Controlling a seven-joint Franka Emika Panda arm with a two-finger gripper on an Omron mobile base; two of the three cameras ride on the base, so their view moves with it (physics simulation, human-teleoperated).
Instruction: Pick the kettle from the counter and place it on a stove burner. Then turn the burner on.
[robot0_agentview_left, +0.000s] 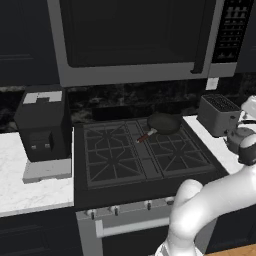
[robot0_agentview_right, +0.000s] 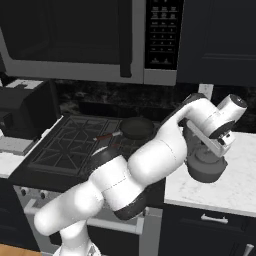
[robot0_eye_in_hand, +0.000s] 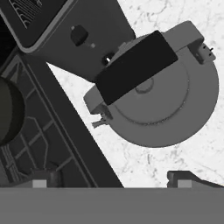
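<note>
Kettle (robot0_eye_in_hand: 157, 105) stands on the white marble counter (robot0_eye_in_hand: 144, 166), right of the stove and just beside the toaster (robot0_agentview_left: 218, 115), whose side it nearly touches in the hand view. From above, the kettle shows its round grey lid with the dark handle band across it.

Gripper (robot0_eye_in_hand: 113, 180) hangs over the kettle with its two dark fingertips (robot0_eye_in_hand: 183, 179) well apart, and nothing is between them. In the right base view the hand (robot0_agentview_right: 220, 137) is directly above the kettle (robot0_agentview_right: 205, 167), and I cannot tell if it touches the handle.

On the black stove, the burner grates (robot0_agentview_left: 115, 155) are bare except for a dark frying pan (robot0_agentview_left: 162, 123) with a red-tipped handle at the back. A microwave (robot0_agentview_left: 135, 37) hangs above the stove. A black coffee machine (robot0_agentview_left: 42, 125) is on the counter left of the stove.
</note>
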